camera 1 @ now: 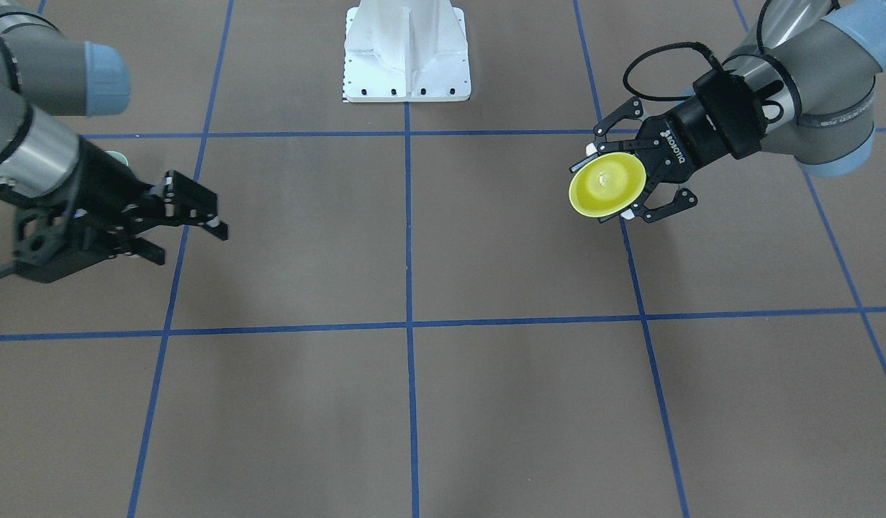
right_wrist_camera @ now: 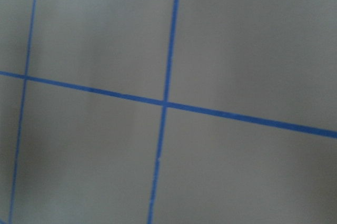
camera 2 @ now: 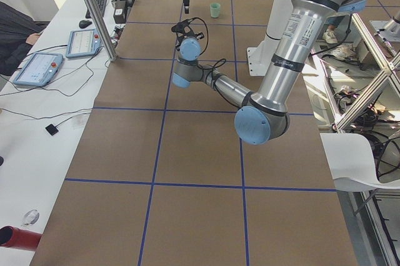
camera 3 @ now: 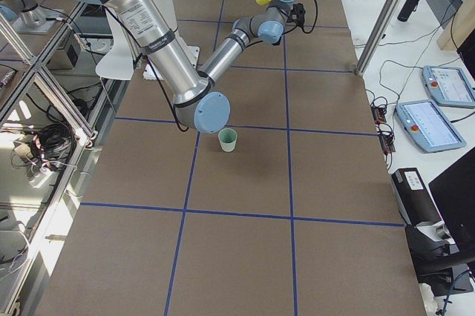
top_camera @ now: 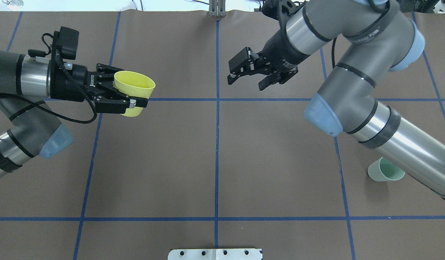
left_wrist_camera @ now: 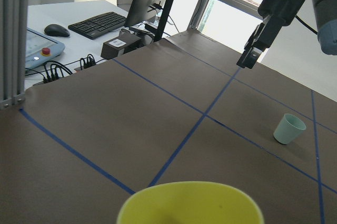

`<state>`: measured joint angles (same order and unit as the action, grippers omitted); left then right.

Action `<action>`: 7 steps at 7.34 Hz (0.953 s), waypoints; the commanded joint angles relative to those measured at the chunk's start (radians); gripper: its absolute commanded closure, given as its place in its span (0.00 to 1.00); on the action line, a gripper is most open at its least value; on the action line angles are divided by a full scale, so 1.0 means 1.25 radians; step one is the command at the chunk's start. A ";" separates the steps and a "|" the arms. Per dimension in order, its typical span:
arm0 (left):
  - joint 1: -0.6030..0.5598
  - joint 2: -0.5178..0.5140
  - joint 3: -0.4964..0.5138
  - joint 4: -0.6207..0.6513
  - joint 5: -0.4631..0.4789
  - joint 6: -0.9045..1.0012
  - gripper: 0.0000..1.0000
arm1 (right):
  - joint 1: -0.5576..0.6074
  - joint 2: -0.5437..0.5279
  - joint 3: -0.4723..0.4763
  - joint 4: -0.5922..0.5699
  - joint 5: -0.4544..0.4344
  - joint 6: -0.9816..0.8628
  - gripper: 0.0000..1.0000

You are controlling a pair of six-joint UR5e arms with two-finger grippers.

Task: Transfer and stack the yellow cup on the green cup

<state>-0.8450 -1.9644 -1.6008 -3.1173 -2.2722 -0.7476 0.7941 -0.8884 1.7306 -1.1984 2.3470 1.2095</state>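
Note:
My left gripper (top_camera: 133,91) is shut on the yellow cup (top_camera: 135,86) and holds it on its side above the table, mouth towards the middle. The front view looks straight into the yellow cup (camera 1: 607,183), and its rim (left_wrist_camera: 189,203) fills the bottom of the left wrist view. The green cup (top_camera: 385,169) stands upright on the table at my right, partly covered by my right forearm; it also shows as the green cup (camera 3: 227,139) in the right side view. My right gripper (top_camera: 245,81) hangs open and empty in the air past the table's middle, well away from both cups.
Blue tape lines (right_wrist_camera: 166,103) split the brown table into squares. The white robot base (camera 1: 407,50) stands at the table's near middle edge. Desks with a keyboard (left_wrist_camera: 102,22) and teach pendants (camera 2: 37,66) run along the far side, where a person (camera 2: 12,35) sits.

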 commanded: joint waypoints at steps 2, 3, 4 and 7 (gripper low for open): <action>0.007 0.003 0.013 -0.001 0.000 0.000 1.00 | -0.169 0.046 -0.003 0.049 -0.190 0.106 0.01; -0.003 0.013 0.040 0.004 0.008 0.003 1.00 | -0.176 0.055 -0.003 0.049 -0.189 0.107 0.01; -0.005 0.043 0.044 -0.006 0.031 0.005 1.00 | -0.182 0.058 -0.003 0.051 -0.189 0.111 0.01; -0.005 0.078 0.060 0.009 0.033 -0.013 1.00 | -0.181 0.051 -0.001 0.051 -0.189 0.153 0.01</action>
<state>-0.8508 -1.8999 -1.5331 -3.1115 -2.2323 -0.7487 0.5681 -0.8224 1.7274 -1.1346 2.1116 1.3847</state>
